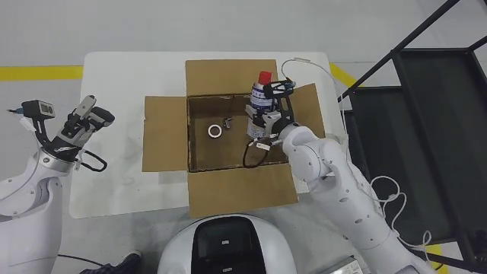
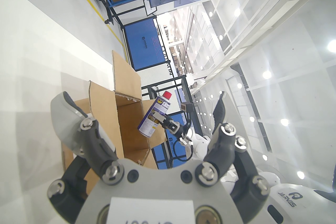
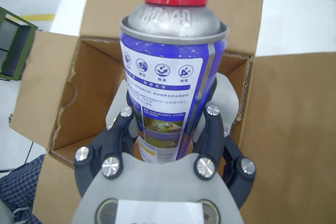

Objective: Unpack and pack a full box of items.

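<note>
White surface (image 1: 122, 84) carrying an open cardboard box (image 1: 163, 133), its four flaps folded outward so that the opening is free for reaching in from above. A blue spray can (image 3: 168, 72) with a red cap is held over the right side of the opening, near the far corner, lifted above the box floor and touching no wall. The right arm's fingers (image 3: 227, 97) pinch the lower body of the can from two opposite sides, a low grip that leaves the cap end free and keeps the label side facing the wrist. This pose suits carrying the can across the rim, either out of the box or down into it. The left arm's fingers (image 2: 65, 114) are spread wide with nothing between them and are held well to the left of the box, over the edge region of the surface, out of the other arm's way. On the box floor lie a small roll of tape (image 1: 215, 131) and, just beside it, a dark piece (image 1: 227, 121) too small to identify.
</note>
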{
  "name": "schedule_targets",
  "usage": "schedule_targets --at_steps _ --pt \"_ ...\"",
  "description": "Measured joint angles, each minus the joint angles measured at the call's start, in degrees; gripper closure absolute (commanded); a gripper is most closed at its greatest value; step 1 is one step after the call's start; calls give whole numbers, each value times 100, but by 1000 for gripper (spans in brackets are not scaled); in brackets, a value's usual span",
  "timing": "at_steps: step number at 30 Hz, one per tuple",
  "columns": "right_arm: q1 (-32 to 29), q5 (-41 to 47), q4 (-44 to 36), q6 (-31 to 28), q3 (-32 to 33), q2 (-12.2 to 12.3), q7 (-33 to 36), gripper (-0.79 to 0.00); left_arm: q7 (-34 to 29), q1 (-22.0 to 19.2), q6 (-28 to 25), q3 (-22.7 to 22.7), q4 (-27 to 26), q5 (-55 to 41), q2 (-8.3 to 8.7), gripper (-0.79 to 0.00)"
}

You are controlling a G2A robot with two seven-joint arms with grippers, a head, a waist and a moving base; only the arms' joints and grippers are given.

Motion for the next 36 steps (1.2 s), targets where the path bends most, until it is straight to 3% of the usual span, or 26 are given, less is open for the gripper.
schedule_targets --at_steps 8,14,20,27,28,29,30,36 --pt "-496 117 -369 -986 451 70 -885 0 0 0 0 0 0 0 0 -785" --pt "-490 115 -363 -953 447 69 -873 0 -17 41 124 93 53 269 10 -785" --pt "-490 115 -363 -954 447 69 -874 0 -259 -74 -16 549 551 575 -9 -785" --pt "-490 115 -363 -954 447 69 -874 0 -1054 -215 -94 889 840 -83 -21 -785" --pt "-490 115 -363 -954 447 69 -874 0 -1100 -239 -81 899 856 -76 -16 -400" --pt "-490 115 -363 -954 447 69 -874 0 -1135 -261 -76 912 869 -52 -11 -268" --pt "-490 115 -363 -954 447 69 -874 0 -1171 -287 -69 932 888 -31 -7 0" --pt "-490 115 -363 -954 447 69 -874 0 -1365 -385 4 1068 1035 274 24 0"
